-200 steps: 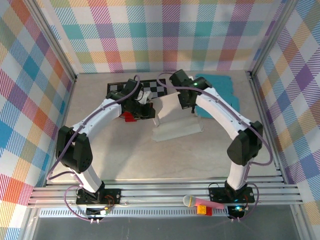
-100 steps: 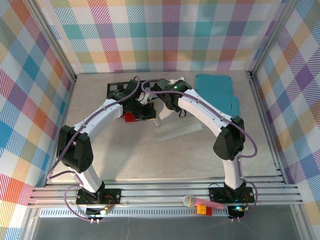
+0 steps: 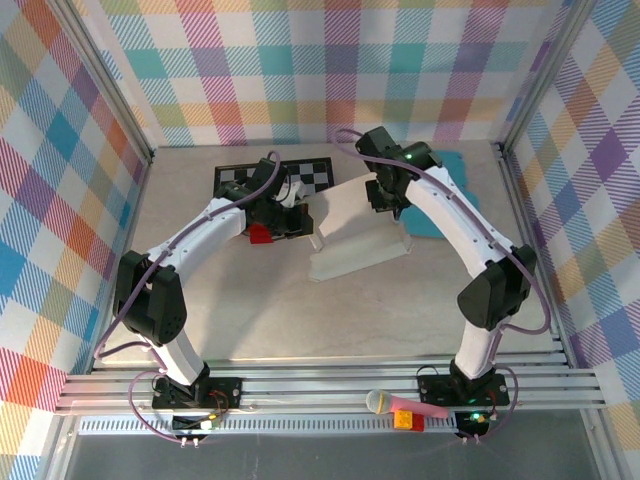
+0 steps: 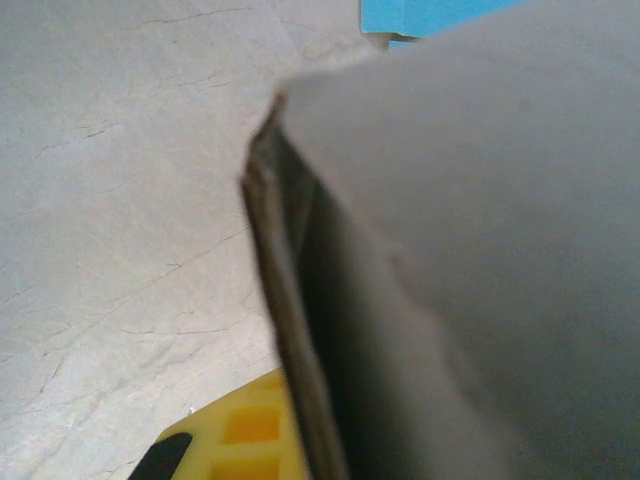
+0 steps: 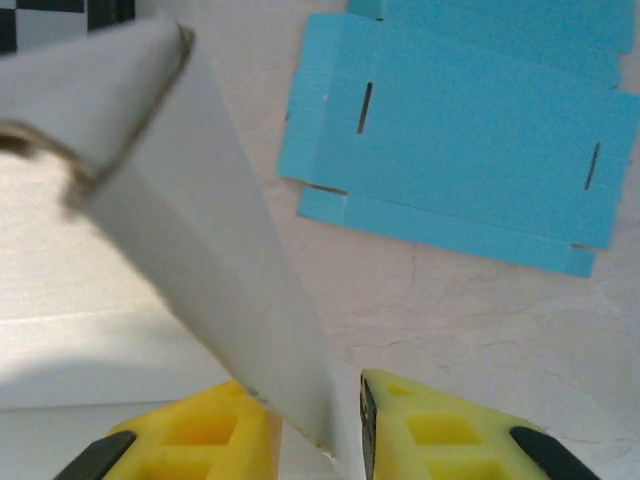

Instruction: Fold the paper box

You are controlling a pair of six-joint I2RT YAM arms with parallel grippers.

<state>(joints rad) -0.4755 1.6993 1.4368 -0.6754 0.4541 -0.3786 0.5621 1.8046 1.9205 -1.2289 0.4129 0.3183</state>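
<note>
Paper box (image 3: 355, 235) wall half hides the left gripper (image 3: 300, 226) pinching it; right gripper (image 5: 305, 400) straddles a flap, released.

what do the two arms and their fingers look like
Both the left arm and the right arm have smooth white links with chunky black joints. A thin purple-grey cable loops along each. The fingers are yellow moulded plastic with square recesses and black patches.

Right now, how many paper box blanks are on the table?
2. The white paper box, partly folded, stands mid-table; the flat blue box blank lies farther back on the right. Others may be stacked underneath.
</note>
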